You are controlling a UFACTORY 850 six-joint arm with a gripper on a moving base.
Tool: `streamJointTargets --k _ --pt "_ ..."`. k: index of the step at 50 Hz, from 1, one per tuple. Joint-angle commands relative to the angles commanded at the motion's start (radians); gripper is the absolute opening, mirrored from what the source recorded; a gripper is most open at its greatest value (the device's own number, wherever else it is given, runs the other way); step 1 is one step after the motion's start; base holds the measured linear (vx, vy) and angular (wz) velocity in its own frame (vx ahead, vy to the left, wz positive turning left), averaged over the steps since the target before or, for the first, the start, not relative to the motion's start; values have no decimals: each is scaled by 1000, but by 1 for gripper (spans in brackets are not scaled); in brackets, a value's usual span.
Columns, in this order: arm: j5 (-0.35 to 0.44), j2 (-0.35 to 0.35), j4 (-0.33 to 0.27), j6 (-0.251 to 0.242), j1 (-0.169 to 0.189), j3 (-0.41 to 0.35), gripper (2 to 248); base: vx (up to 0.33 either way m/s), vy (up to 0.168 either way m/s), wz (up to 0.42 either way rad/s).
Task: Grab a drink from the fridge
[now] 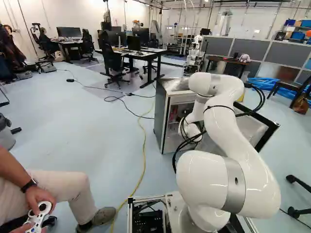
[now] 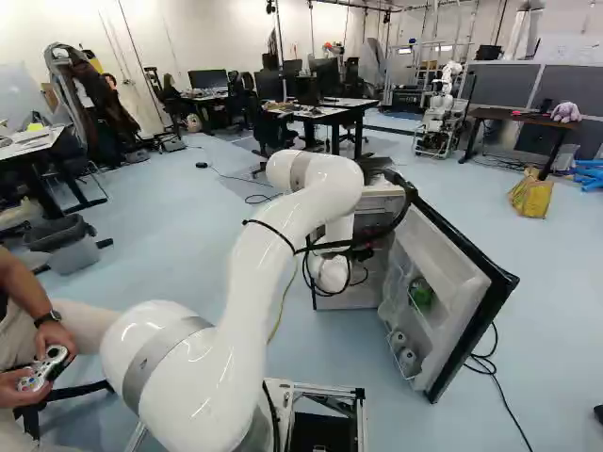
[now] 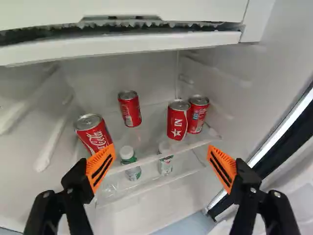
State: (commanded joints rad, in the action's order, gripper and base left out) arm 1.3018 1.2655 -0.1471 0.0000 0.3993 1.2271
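With my fingers (image 3: 100, 159) apart, I'd gently clamp the white-starred red can (image 3: 177, 120) ahead on the upper shelf (image 3: 151, 139) at mid-height (likely slick, dentable, weighty if full), inside the fridge (image 1: 161, 116), right of the left base view's middle.

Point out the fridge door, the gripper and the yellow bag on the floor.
Fridge door (image 2: 454, 273): right base view, on its white inner face.
Gripper (image 3: 161, 153): wrist view, midway between its orange-padded fingertips.
Yellow bag (image 2: 533, 198): right base view, middle of its visible side.
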Motion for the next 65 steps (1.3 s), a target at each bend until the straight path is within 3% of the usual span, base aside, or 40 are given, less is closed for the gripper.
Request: streamJointTargets --k 65 --pt "-22 106 69 0 -27 195 247 0 0 0"
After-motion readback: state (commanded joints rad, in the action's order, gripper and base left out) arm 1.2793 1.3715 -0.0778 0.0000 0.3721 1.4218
